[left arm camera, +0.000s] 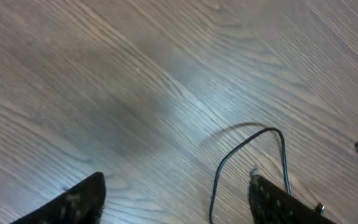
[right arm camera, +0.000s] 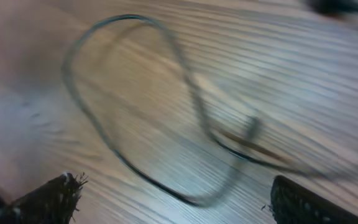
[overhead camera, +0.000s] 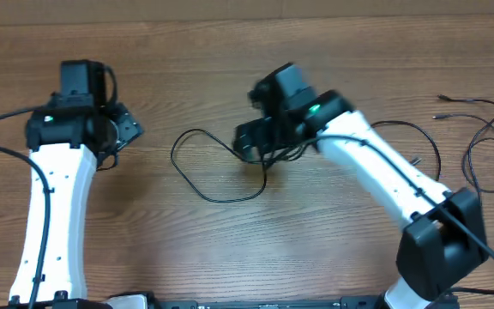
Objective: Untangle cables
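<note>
Both end effectors are open and empty. The right end effector (right arm camera: 173, 183) hangs over the cable (left arm camera: 233, 154), which lies in a loop mid-bench (overhead camera: 230, 257). The left end effector (left arm camera: 176, 180) is near the loop's other end. Best, I judge, to lower the right one astride a single strand and close only once that strand sits between the fingers. Then draw it slowly clear of the other cable (overhead camera: 467, 161), far off to one side, so no loop tightens.
</note>
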You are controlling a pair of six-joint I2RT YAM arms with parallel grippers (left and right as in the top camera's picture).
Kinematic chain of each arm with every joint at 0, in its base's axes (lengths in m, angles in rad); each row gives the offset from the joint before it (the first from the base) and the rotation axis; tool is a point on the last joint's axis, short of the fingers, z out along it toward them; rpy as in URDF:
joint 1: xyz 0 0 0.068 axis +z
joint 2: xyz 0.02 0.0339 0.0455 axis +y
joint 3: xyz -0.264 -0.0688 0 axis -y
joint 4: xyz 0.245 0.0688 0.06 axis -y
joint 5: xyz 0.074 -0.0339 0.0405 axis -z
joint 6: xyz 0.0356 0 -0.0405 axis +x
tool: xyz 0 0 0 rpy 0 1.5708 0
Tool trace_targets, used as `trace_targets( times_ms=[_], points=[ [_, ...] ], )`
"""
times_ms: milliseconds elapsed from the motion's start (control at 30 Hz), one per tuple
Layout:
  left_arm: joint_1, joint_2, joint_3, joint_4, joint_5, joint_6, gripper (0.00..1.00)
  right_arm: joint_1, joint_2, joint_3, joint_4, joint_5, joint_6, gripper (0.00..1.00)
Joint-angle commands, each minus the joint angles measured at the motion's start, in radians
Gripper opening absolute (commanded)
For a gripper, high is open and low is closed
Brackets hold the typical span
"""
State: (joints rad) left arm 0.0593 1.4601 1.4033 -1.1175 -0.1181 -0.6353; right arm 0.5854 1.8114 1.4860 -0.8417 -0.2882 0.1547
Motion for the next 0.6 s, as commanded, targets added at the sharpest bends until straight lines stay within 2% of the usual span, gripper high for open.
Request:
trace_targets(
  times_ms=[0, 100, 200, 333, 500, 567],
  points=[
    [0.061, 0.0, 0.019, -0.014, 0.074, -0.019, 0.77, 0.106, 0.042, -0.009, 0.093, -0.005, 0.0, 0.97],
    [0.068, 0.0, 0.019, -0.027, 0.07, -0.015, 0.77, 0.231, 0.138, -0.009, 0.246, -0.001, -0.006, 0.99],
    [0.068, 0.0, 0.019, -0.03, 0.047, -0.015, 0.77, 0.274, 0.198, -0.009, 0.325, -0.002, -0.006, 0.98],
    [0.072, 0.0, 0.019, -0.03, 0.039, -0.015, 0.77, 0.306, 0.253, -0.009, 0.428, 0.0, -0.006, 0.89],
    [0.072, 0.0, 0.019, -0.032, 0.04, -0.015, 0.77, 0.307, 0.313, -0.009, 0.502, 0.026, 0.002, 0.85],
    [0.072, 0.0, 0.019, -0.032, 0.04, -0.015, 0.77, 0.307, 0.328, -0.009, 0.52, 0.029, 0.002, 0.77]
  ],
)
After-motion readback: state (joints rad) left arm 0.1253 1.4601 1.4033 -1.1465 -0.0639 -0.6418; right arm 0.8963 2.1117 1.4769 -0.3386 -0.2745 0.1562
